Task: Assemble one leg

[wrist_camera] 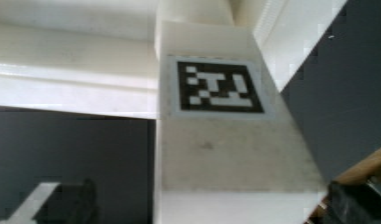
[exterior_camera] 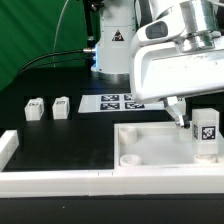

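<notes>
A leg, a small white post with a black-and-white tag, stands upright at the right corner of the large white panel. My gripper hangs over it with one dark finger a little to the exterior view's left of the leg, not touching; the other finger is hidden. In the wrist view the leg fills the middle between the fingers of my gripper. There is a dark gap between the leg and one finger; the other finger is right beside it. The jaws stand open around the leg.
Two more legs lie on the dark table at the exterior view's left. The marker board lies behind the panel. A white tagged post stands at the back. A low white wall runs along the front.
</notes>
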Motion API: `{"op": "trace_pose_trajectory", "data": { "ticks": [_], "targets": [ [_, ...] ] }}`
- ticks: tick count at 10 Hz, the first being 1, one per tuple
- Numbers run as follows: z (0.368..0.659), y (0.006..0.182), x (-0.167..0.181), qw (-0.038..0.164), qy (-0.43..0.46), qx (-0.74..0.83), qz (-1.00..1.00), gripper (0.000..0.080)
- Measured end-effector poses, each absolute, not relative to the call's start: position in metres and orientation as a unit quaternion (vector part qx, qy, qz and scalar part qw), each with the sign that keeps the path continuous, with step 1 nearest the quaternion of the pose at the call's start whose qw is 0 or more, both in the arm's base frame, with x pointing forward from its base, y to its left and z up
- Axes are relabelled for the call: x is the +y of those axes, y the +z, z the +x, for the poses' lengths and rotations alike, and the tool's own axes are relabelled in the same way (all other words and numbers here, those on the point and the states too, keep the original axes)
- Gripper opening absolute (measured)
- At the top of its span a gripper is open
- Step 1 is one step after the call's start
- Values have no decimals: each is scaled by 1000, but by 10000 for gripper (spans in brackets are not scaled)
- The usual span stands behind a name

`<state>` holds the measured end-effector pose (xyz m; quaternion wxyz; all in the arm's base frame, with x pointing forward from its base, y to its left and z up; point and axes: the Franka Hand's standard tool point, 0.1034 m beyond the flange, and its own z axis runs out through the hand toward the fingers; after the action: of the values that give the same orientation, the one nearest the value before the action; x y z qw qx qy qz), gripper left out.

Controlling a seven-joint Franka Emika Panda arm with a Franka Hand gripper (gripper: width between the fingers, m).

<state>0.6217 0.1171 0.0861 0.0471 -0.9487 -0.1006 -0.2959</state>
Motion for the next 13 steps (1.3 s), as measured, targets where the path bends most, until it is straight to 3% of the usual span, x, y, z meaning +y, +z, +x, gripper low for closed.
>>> {"op": "trace_pose_trajectory", "data": {
  "ticks": [6, 9, 13],
  "targets": [
    [625, 98, 114, 43, -301, -108, -947, 649],
    [624, 96, 116, 44, -284, -111, -951, 649],
    [625, 93, 111, 48, -118, -114, -985, 649]
  ]
}}
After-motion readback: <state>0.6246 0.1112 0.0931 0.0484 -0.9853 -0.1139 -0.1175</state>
